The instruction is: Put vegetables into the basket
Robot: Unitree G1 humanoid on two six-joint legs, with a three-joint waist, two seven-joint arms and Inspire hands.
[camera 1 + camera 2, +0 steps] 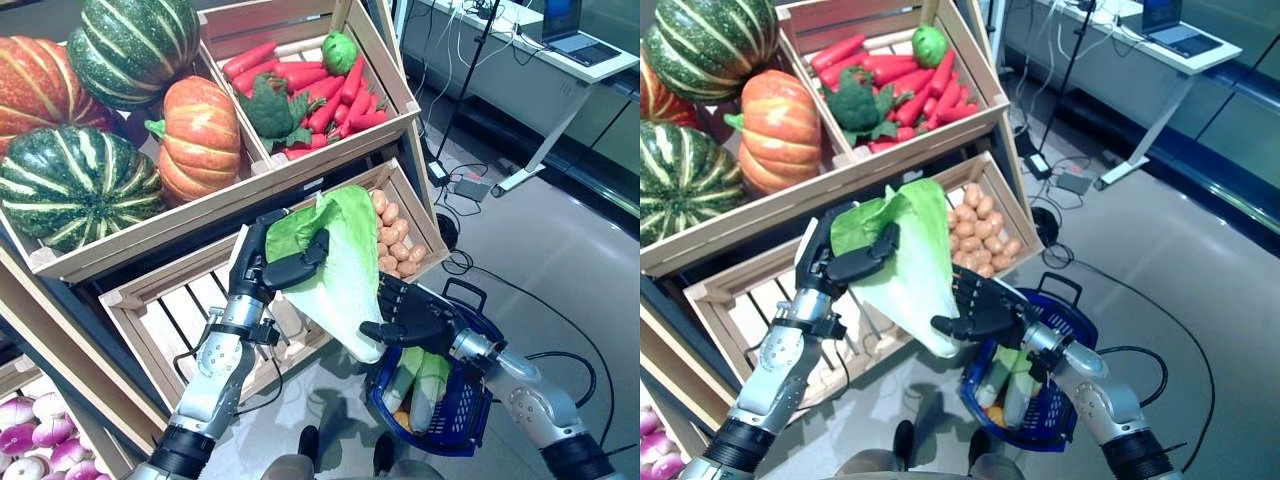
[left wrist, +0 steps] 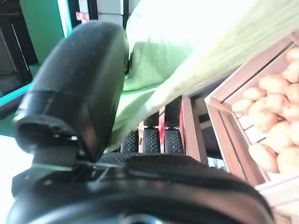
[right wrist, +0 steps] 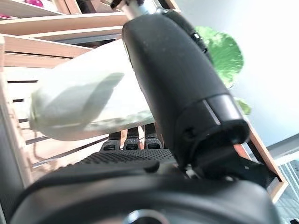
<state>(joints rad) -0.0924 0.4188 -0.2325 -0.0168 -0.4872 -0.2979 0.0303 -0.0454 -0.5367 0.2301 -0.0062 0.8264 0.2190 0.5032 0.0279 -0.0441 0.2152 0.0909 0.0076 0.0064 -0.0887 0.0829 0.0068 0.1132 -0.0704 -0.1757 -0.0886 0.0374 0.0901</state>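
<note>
Starting at the far left, big striped pumpkins (image 1: pixel 75 185) and an orange one fill the upper crate, with red-and-white radishes (image 1: pixel 30 440) on a lower shelf — none of this is in play. Next across comes the left hand (image 1: pixel 275 262), raised in front of the slatted lower crate (image 1: pixel 180 320), its fingers and thumb curled round the leafy green top of a napa cabbage (image 1: pixel 345 270); the left wrist view confirms the thumb lying across the leaves. That grip at the top seems chosen to hang the cabbage head-down, white stem lowest, so it can be steered. Behind it the upper crate holds red peppers (image 1: pixel 330 90) and broccoli (image 1: pixel 270 110), and the lower crate's right compartment holds potatoes (image 1: pixel 395 235). Further right, the right hand (image 1: pixel 415 315) meets the pale stem end, fingers and thumb open against it as its wrist view shows — probably to support the weight and guide the stem downward. So the cabbage is in the air, held by the left hand, just above and to the left of the blue basket (image 1: pixel 470 400), which sits on the floor and already carries some pale green stalks (image 1: pixel 420 380). A white desk (image 1: pixel 540 50) with a laptop stands well apart at the far right. No legible labels or writing show anywhere.
</note>
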